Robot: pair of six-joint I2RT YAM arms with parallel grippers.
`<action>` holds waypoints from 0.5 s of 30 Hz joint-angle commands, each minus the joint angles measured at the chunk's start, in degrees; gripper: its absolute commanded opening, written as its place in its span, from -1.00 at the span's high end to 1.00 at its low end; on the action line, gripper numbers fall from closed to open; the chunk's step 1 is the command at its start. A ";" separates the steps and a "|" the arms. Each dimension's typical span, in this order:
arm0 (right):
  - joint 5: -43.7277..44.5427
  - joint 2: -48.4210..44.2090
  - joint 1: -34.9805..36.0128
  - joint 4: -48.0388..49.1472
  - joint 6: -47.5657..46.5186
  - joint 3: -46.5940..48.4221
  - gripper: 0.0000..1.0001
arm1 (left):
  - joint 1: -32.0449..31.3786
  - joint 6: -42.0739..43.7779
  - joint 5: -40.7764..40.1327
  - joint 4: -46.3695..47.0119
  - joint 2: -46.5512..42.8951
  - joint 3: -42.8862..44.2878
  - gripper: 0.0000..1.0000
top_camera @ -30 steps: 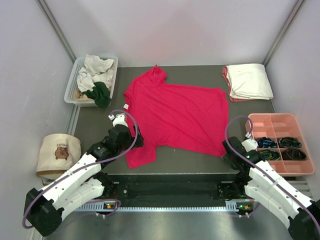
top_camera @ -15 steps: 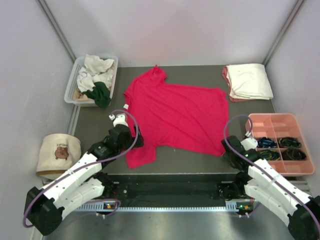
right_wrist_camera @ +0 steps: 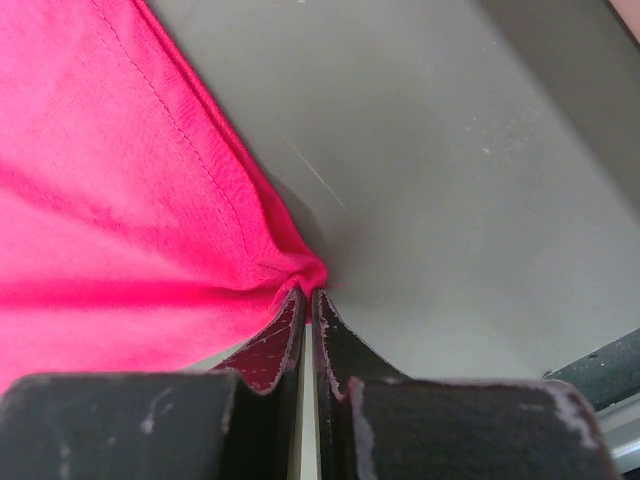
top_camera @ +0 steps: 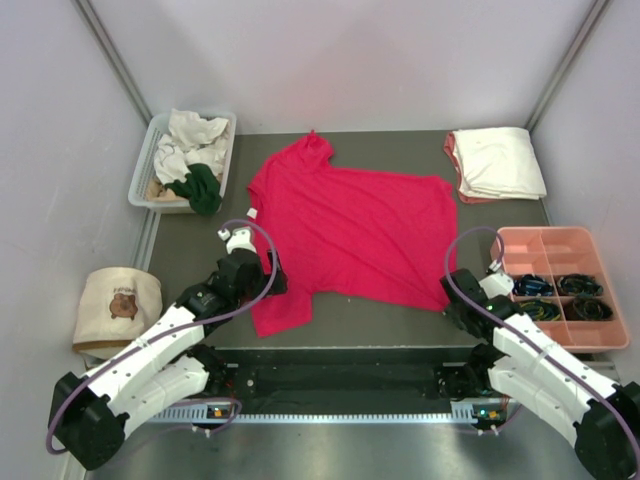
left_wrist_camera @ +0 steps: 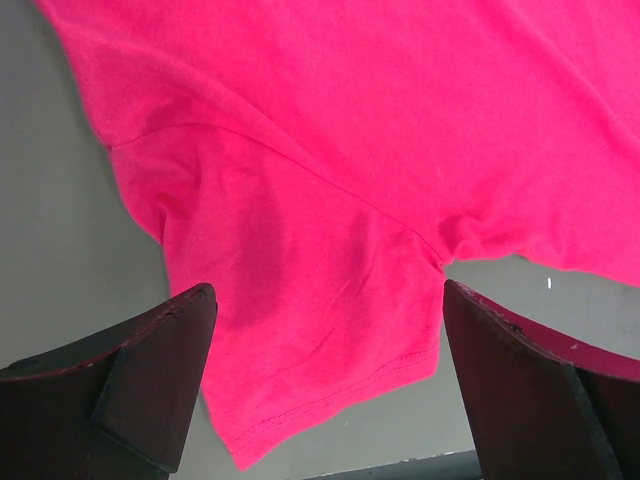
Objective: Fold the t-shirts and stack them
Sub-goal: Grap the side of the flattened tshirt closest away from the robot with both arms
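We list plain crimson-red cloth t-shirt (top_camera: pixel 350 232), right gripper (right_wrist_camera: pixel 308 298) clamped on its near right corner, left gripper (left_wrist_camera: pixel 327 292) fingers apart over its near sleeve.

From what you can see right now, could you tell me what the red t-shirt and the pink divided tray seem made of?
The red t-shirt: thin matte knit cloth, probably cotton jersey; it wrinkles softly and shows a stitched hem. The pink tray: likely rigid moulded plastic, smooth, with thin straight dividers.
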 commanded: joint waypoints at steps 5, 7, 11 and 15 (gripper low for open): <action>0.55 0.42 0.62 0.58 -0.33 -0.06 1.00 | -0.26 -3.46 -3.05 -1.31 -0.57 -1.01 -0.98; 0.64 0.16 0.62 0.67 -0.68 0.03 1.00 | -0.26 -4.34 -2.79 -1.48 -0.75 -1.36 -0.98; 0.28 -1.33 0.62 -0.29 -1.04 0.55 1.00 | -0.26 -4.25 -2.62 -1.04 -0.92 -1.37 -0.98; 0.46 -1.77 0.53 -2.31 -1.39 1.87 0.52 | -0.26 -3.90 -2.27 -0.69 -0.48 -1.19 -0.98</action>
